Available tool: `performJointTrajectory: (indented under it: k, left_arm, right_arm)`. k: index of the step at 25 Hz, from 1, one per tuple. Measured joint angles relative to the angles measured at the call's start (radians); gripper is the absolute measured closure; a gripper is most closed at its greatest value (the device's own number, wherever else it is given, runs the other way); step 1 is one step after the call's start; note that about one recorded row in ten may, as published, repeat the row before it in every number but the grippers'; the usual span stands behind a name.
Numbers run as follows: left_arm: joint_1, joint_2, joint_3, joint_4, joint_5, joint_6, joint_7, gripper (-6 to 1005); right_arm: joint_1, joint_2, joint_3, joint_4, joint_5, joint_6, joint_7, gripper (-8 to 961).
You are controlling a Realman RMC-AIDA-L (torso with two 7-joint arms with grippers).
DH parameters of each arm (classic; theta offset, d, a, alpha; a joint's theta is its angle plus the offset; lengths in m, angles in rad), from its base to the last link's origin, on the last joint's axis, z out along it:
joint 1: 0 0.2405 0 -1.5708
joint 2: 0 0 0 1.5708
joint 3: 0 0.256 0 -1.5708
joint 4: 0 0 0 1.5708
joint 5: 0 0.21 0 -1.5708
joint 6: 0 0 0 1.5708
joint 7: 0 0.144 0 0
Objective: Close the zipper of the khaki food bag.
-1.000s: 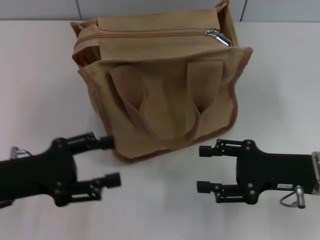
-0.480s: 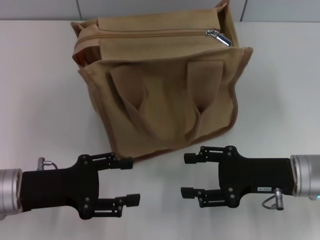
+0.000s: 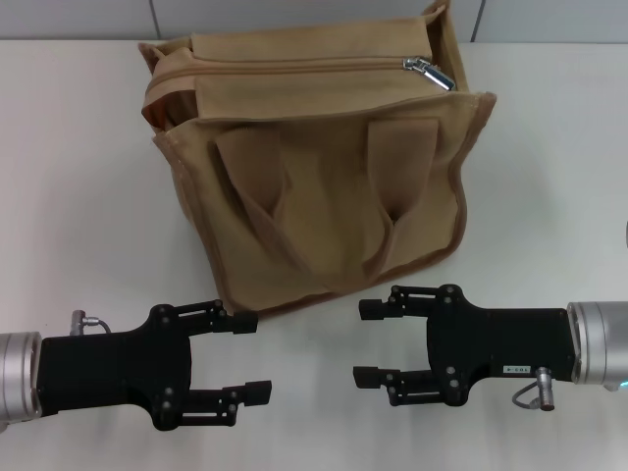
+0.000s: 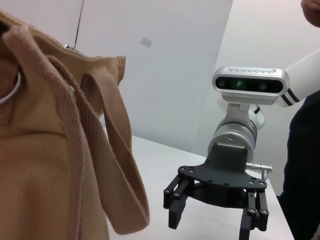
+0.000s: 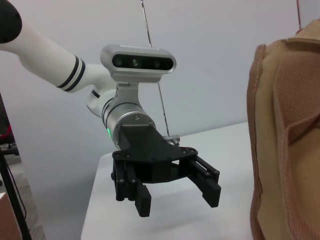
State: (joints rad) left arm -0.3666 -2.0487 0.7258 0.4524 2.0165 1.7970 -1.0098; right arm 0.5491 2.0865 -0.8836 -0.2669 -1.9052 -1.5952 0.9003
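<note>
Left pincer (image 3: 245,356) fingers spread, hovering over table (image 3: 88,196) in front of bag (image 3: 314,167); right pincer (image 3: 368,340) likewise agape, facing it; zipper (image 3: 294,65) along bag top, pull (image 3: 429,72) at right end.

— What is the bench (image 3: 88,177) carrying?
— A white bench is carrying one tan canvas bag (image 3: 324,186), sitting upright toward the far edge.
— Is anything else lying on it?
— The bag is the only thing resting on it.
</note>
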Motion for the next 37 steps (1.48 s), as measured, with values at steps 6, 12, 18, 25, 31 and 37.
performJointTrajectory:
  k: [6,12,18,25,31,37]
  left_arm:
    - [0.002,0.001,-0.002,0.000,0.001,0.002,0.000,216]
    - [0.004,0.003,-0.003,0.000,0.001,0.000,0.000,216]
    - [0.003,0.003,-0.003,0.000,0.001,-0.001,0.001,216]
    - [0.004,0.002,-0.004,0.000,0.001,-0.002,0.000,216]
    - [0.005,0.002,-0.005,0.000,0.001,-0.002,0.001,216]
    - [0.005,0.002,-0.005,0.000,0.001,-0.003,0.000,216]
  right_arm:
    - [0.000,0.000,0.000,0.000,0.000,0.000,0.000,219]
    - [0.000,0.000,0.000,0.000,0.001,0.000,0.000,218]
    - [0.000,0.000,0.000,0.000,0.001,0.000,0.000,217]
    - [0.000,0.000,0.000,0.000,0.001,0.000,0.000,219]
    - [0.000,0.000,0.000,0.000,0.003,0.000,0.000,218]
    - [0.000,0.000,0.000,0.000,0.003,-0.001,0.000,217]
